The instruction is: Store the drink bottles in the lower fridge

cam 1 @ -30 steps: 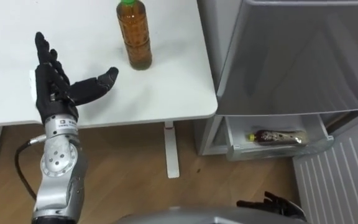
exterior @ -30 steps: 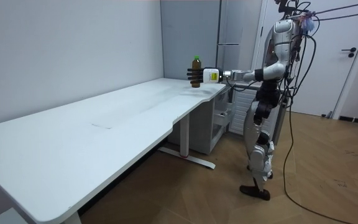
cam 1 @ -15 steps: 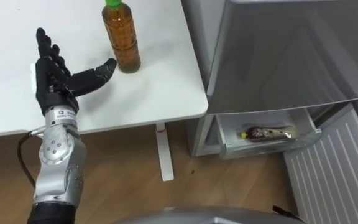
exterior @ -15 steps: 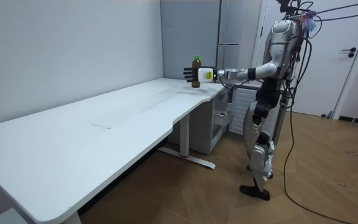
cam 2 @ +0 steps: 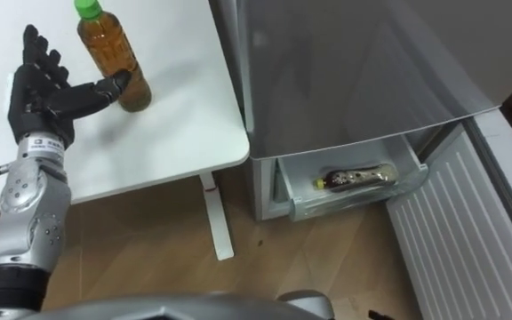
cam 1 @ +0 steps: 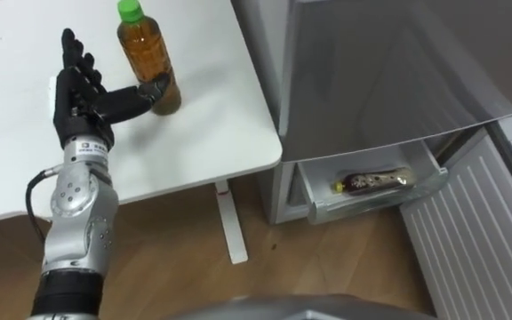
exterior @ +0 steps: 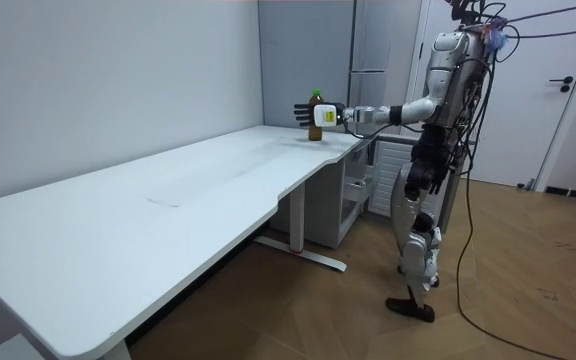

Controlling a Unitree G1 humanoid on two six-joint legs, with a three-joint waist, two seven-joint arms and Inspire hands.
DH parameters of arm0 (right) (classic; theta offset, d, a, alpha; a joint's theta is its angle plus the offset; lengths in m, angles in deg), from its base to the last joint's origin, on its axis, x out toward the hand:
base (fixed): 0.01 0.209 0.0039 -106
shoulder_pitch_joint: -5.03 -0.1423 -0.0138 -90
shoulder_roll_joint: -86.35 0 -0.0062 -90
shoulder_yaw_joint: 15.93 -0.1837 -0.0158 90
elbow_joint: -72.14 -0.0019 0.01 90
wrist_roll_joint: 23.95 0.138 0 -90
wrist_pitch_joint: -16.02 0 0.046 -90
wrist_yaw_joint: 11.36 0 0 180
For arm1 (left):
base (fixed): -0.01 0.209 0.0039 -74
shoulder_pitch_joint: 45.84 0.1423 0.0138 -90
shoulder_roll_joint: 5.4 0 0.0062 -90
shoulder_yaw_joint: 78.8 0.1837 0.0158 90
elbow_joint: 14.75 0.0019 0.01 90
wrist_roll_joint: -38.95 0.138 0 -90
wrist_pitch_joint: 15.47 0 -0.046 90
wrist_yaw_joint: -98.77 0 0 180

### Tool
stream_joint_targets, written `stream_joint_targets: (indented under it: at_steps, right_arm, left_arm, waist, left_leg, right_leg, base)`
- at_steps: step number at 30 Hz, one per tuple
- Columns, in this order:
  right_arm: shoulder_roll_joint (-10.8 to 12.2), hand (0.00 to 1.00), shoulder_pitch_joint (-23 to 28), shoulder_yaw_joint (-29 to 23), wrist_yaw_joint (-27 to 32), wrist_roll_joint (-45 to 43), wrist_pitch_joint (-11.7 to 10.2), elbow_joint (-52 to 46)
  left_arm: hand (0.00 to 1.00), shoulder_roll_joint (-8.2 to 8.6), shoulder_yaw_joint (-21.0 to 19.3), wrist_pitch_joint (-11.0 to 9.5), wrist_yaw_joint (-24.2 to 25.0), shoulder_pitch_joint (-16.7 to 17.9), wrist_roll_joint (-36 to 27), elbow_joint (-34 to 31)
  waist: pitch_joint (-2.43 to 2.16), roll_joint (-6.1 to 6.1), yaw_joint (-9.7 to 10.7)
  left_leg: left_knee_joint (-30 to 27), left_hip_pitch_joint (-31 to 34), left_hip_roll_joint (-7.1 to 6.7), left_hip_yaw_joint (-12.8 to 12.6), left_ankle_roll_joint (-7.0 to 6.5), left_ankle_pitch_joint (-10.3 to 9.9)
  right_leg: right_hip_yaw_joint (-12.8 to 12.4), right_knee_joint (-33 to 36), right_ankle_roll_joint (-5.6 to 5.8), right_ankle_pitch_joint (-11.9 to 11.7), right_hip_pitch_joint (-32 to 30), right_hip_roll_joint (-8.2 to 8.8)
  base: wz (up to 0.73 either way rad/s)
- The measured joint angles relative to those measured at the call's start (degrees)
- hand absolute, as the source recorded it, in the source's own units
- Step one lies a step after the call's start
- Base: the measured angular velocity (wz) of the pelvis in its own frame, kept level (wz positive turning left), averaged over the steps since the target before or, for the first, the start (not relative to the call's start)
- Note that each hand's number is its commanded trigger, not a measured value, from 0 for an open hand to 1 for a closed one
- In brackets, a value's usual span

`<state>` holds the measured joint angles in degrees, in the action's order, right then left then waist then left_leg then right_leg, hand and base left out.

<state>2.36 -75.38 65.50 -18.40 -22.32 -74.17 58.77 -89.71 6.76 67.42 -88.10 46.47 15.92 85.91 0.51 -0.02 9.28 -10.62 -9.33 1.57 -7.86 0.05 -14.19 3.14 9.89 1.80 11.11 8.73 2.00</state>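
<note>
The robot stands upright on the wood floor at the far end of a long white tabletop, close by the fridge, with its left arm stretched out level over the tabletop's corner.

The left robot hand is spread wide, fingers straight and pointing away from the body, thumb out sideways. It grips nothing. The thumb tip reaches the foot of the bottle, touching it or just short of it; I cannot tell which. That bottle, amber with a green cap, stands upright on the tabletop just to the right of the hand. It is back from the front edge and nearer the right edge, with a strip of bare white between it and the rounded corner. More bare white lies to the left of the hand.

The right robot hand looks to hang low by the waist in the room view; how it is set I cannot tell.

The fridge's grey side rises just beside the tabletop's right edge, with only a narrow gap between them. Low down, a drawer is pulled out over the floor, and a dark second bottle lies on its side inside. To the right of it the lower door stands swung open, its ribbed white inner face showing. Wood floor runs from the table leg to the drawer's front.
</note>
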Motion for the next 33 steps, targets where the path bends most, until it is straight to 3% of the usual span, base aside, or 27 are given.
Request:
stream_joint_targets:
  at_steps: [4,12,19,29,33]
  right_arm:
    - [0.23,0.00,1.30,0.45,0.08,-4.14,2.73,0.03]
    - [1.06,0.00,1.69,0.52,-0.25,-7.60,5.31,0.02]
    - [1.06,0.00,1.45,0.48,-0.62,-8.98,6.57,-0.29]
    - [1.06,0.00,1.05,0.49,-0.66,-9.37,7.34,-0.52]
    - [0.93,0.00,1.02,0.48,-0.62,-9.99,7.13,-0.49]
  left_arm:
    - [0.00,-0.02,-0.03,0.90,1.10,-0.20,-0.02,0.02]
    - [0.00,-0.06,0.07,2.91,2.57,-2.78,-1.13,2.48]
    - [0.00,-0.52,-0.01,3.45,2.52,-6.54,-3.65,7.57]
    - [0.00,-2.20,-0.05,5.17,1.21,-7.57,-3.68,8.81]
    - [0.00,-3.23,-1.74,5.19,0.75,-10.82,-4.30,13.14]
  waist:
    - [0.02,0.04,-0.15]
    - [0.00,0.77,0.20]
    - [0.16,0.59,0.32]
    - [0.02,0.23,0.43]
    - [0.20,-0.37,0.29]
  left_leg:
    - [0.12,-0.19,0.13,-0.60,0.02,0.02]
    - [0.36,-0.38,0.23,-1.37,0.02,0.01]
    - [0.56,-0.26,0.41,-1.87,0.02,0.01]
    - [0.51,-0.01,0.45,-3.08,0.02,0.01]
    - [0.57,-0.15,0.49,-3.30,0.03,0.01]
  right_leg:
    - [-0.07,0.74,0.00,0.01,-0.72,-0.08]
    - [-0.17,1.00,-0.06,-0.04,-0.94,-0.12]
    - [-1.31,1.83,-0.14,-0.09,-1.62,-0.49]
    - [-2.21,2.07,-0.15,-0.10,-2.67,-0.56]
    - [-3.15,2.07,-0.18,-0.12,-2.77,-0.77]
  base:
    - [-0.08]
    - [-0.08]
    - [-0.06]
    - [-0.08]
    - [-0.06]
